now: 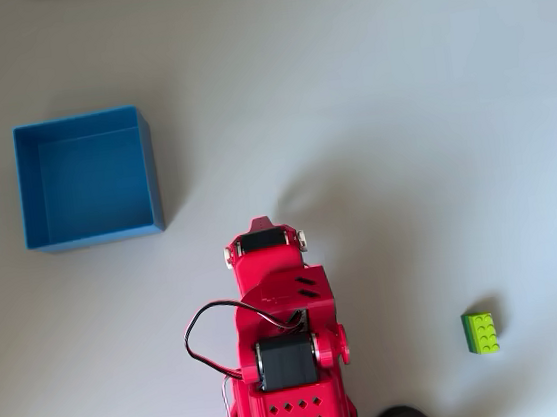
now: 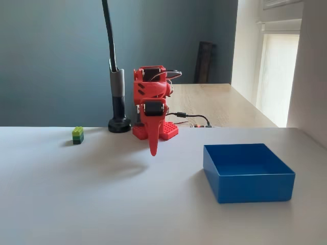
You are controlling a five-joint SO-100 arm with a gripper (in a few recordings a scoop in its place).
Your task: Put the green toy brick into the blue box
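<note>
Nothing done yet: the green toy brick sits on the white table, well apart from the empty blue box; the red arm's hand hangs clenched, holding nothing.

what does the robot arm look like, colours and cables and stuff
The arm is bright red plastic with black servo motors set into its joints. Its base block has a grid of small diamond-shaped holes. A black cable loops out at the arm's left in the overhead view, with thin red and white wires beside it. The gripper is red too, tapering to a narrow point.
</note>
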